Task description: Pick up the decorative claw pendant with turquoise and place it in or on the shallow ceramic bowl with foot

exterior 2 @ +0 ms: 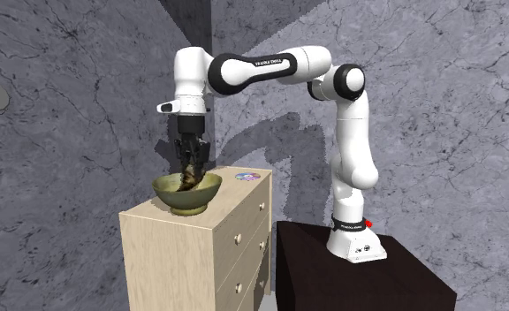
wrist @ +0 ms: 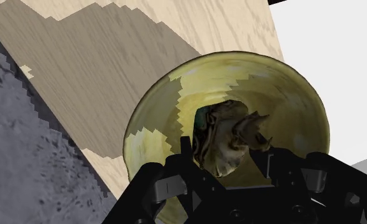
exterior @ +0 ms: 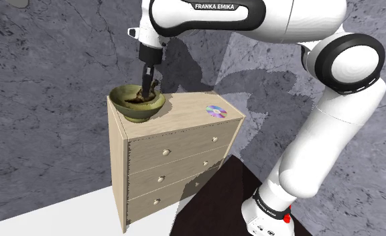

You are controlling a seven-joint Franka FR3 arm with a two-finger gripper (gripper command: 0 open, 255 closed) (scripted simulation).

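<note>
Pincer point(wrist: 225, 158) partly closed, one black finger pressed to each side of the claw pendant point(wrist: 222, 137), which I hold. Pendant brownish, lumpy, with a small turquoise patch on the side by one finger. It hangs inside the bowl point(wrist: 290, 83), low over the middle; I cannot tell whether it touches the bottom. Bowl olive-green, glossy, shallow, on a short foot. In the shoulder view my pincer point(exterior: 145, 90) dips into the bowl point(exterior: 139, 112) at upper centre-left of the frame. Bowl stands on the near corner of a pale wooden dresser point(exterior: 178, 107) with three drawers. Further along the top, right of the bowl and well apart from it, lies a shiny disc point(exterior: 216, 111). Grey stone wall point(exterior: 51, 100) behind.
</note>
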